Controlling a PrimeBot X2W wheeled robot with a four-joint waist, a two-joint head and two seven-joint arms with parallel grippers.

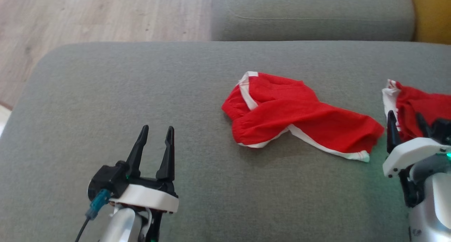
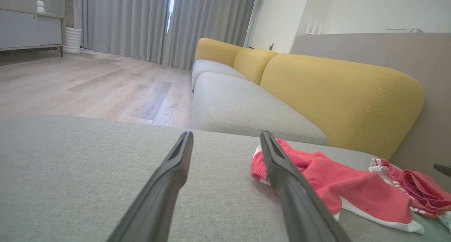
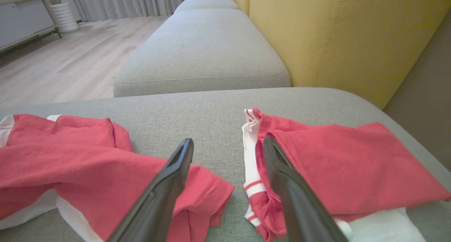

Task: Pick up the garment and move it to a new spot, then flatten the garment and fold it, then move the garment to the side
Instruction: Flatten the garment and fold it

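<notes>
Head view: red shorts [image 1: 299, 111], crumpled, middle of grey sofa cushion [image 1: 141, 87]. Soft, light, limp; likely to sag and bunch when lifted. Best hold: gathered waistband or white-trimmed hem. Left claw [image 1: 157, 128] spread wide, empty. Right claw [image 1: 405, 114] spread wide, empty, by second red garment [image 1: 422, 104].

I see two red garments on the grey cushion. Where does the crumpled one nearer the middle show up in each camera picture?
Head view: the crumpled red garment lies right of centre on the grey cushion.
Left wrist view: low on the right, left of the other red garment.
Right wrist view: lower left.
Shared landmark: the yellow backrest.
</notes>
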